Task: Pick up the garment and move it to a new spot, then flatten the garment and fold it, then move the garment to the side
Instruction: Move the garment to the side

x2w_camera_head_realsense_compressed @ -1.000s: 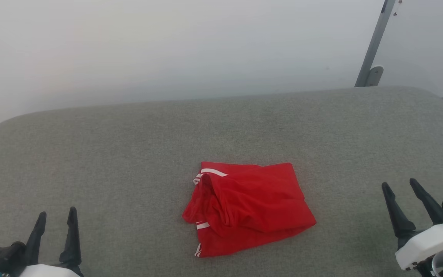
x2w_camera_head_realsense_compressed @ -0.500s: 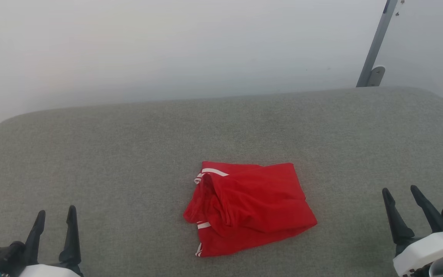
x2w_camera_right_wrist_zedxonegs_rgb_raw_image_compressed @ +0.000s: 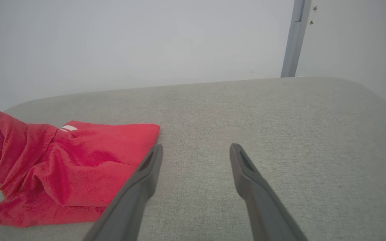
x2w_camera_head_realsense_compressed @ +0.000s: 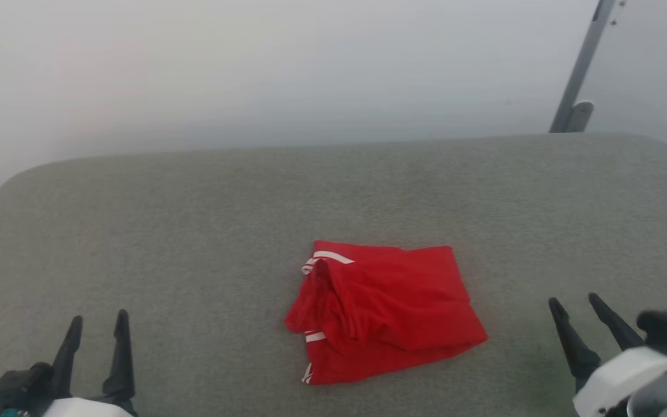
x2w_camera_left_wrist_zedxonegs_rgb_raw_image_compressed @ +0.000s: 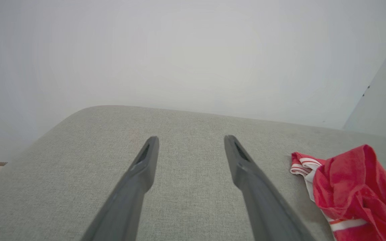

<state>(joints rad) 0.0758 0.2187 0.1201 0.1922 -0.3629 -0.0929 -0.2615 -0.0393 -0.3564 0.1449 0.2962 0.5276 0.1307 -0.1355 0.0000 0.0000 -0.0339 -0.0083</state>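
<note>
A: How do the fingers stand on each side?

B: The left gripper [x2w_camera_head_realsense_compressed: 98, 317] has its 2 dark fingers [x2w_camera_left_wrist_zedxonegs_rgb_raw_image_compressed: 139, 177] spread wide, with bare grey fabric showing between them. They hold nothing. The right gripper [x2w_camera_head_realsense_compressed: 572, 300] is the same: both fingers well apart, nothing between them.

A: Is either one touching the garment [x2w_camera_head_realsense_compressed: 385, 313]?

B: No. In the head view the left gripper sits at the lower left and the right gripper at the lower right, each well apart from it. In the right wrist view 1 finger crosses in front of the garment's corner, but the head view shows grey fabric between them.

A: Whether the fingertips rest on the surface?

B: No, both grippers are held above it.

A: Where does the garment lie?

B: Near the middle of the surface, toward its front edge, between the 2 grippers. It is red, bunched and folded over itself, with white-striped trim showing along its left side. No print is visible.

A: And the surface?

B: A broad grey woven cushion [x2w_camera_head_realsense_compressed: 194, 220] with rounded far corners.

A: The room?

B: A plain pale wall [x2w_camera_head_realsense_compressed: 252, 69] stands behind it. At the upper right a grey metal post [x2w_camera_head_realsense_compressed: 582, 63] slants up the wall, with a small rounded bracket [x2w_camera_head_realsense_compressed: 580, 113] at its foot, just behind the cushion's far edge.
</note>
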